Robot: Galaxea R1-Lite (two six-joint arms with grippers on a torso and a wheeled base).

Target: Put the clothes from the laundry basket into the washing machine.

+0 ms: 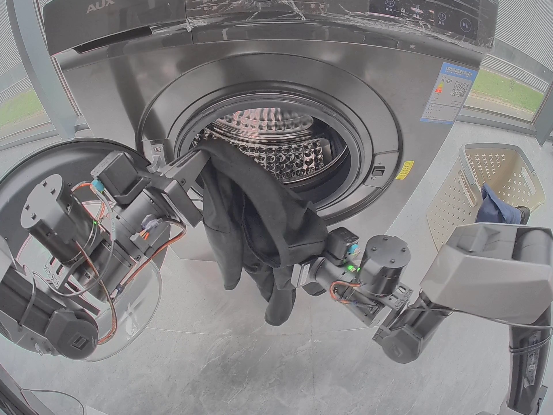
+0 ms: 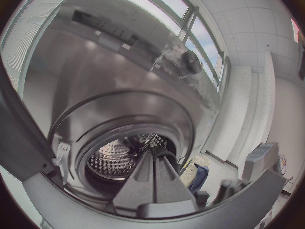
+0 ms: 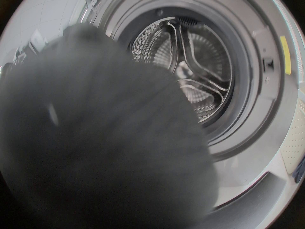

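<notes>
Nearest, the right pincer (image 1: 304,273) sat low in front of the washing machine (image 1: 345,76), its tips buried under the black garment (image 1: 259,214), so I cannot tell whether it was pinching the cloth or merely propping it. The garment draped from there up to the left pincer (image 1: 199,159), which was pressed together on a fold of it at the left rim of the opening. Most of the cloth hung down outside the machine, toward the floor. Beyond it the drum (image 1: 271,139) showed bare metal with nothing seen lying inside, and the door (image 1: 34,162) stood swung open to the left. To the far right the laundry basket (image 1: 501,148) held a blue garment (image 1: 495,208). By this showing the first piece was only at the mouth, and at least one more waited.
</notes>
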